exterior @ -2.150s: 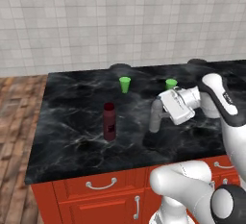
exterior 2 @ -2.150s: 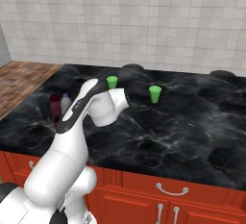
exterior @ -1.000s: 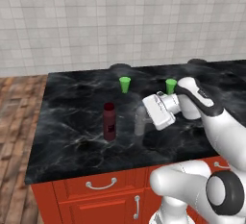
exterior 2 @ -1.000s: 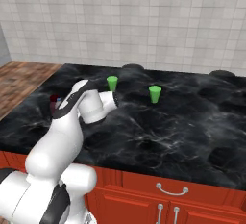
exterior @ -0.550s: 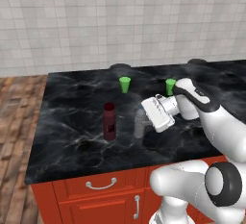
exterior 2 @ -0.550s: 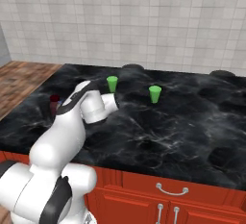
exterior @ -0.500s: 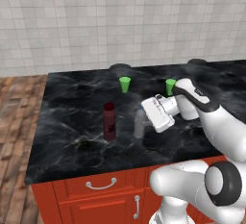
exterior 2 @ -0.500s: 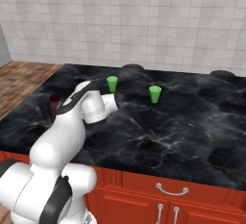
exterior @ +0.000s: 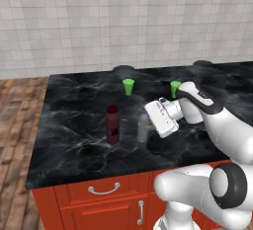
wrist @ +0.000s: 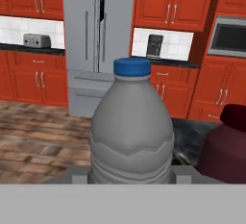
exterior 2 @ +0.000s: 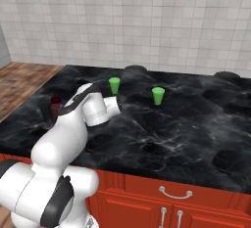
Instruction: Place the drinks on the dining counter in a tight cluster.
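On the dining counter (exterior: 74, 100), a stout dark-red bottle (exterior: 112, 124) with a dark cap stands upright. Just right of it is the small clear bottle (exterior: 142, 132), with my gripper (exterior: 145, 124) shut on it from the right. In the hand view the clear bottle (wrist: 130, 131) with its blue cap fills the middle, and the dark-red bottle (wrist: 226, 146) sits close at the right edge. From the right base view the dark-red bottle (exterior 2: 56, 105) peeks out left of my arm, which hides the gripper and the clear bottle.
Two small bright-green cups (exterior: 128, 86) (exterior: 175, 88) stand further back on the black slab (exterior 2: 196, 119). Red drawers with silver handles (exterior: 104, 190) run below its front edge. Beyond the counter, the hand view shows a grey fridge (wrist: 98, 45), red cabinets and a wood floor.
My gripper has moved a little to the left with the clear bottle, closer to the dark-red bottle. The cups and the dark-red bottle have stayed put.
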Robot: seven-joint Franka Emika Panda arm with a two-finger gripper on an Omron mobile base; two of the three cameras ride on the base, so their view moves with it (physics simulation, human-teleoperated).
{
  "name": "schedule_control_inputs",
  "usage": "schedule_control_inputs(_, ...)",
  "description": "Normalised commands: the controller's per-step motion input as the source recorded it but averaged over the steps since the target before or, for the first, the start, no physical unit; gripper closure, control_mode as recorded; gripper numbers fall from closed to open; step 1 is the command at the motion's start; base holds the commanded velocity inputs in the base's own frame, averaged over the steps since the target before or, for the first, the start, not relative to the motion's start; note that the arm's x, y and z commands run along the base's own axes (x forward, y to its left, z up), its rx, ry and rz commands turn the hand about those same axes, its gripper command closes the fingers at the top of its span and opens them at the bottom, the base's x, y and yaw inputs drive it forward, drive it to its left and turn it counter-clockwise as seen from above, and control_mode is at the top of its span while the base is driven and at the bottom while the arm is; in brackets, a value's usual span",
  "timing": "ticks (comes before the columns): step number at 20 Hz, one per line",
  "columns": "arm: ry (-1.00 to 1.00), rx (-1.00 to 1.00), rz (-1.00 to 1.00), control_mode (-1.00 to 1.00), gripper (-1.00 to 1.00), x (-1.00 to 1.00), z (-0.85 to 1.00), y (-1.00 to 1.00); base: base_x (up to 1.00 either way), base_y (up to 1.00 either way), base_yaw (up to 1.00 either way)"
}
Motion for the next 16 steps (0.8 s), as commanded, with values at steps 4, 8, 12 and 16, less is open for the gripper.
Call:
schedule_control_inputs(4, -0.03, 0.00, 0.00, -1.00, 1.00, 0.14, -0.11, 0.04, 0.00, 0.00, 0.00)
schedule_control_inputs(8, 0.00, 0.00, 0.00, -1.00, 1.00, 0.21, -0.22, 0.06, 0.00, 0.00, 0.00)
schedule_control_inputs(12, 0.00, 0.00, 0.00, -1.00, 1.00, 0.28, -0.22, 0.00, 0.00, 0.00, 0.00)
schedule_control_inputs(16, 0.00, 0.00, 0.00, -1.00, 1.00, 0.28, -0.25, 0.00, 0.00, 0.00, 0.00)
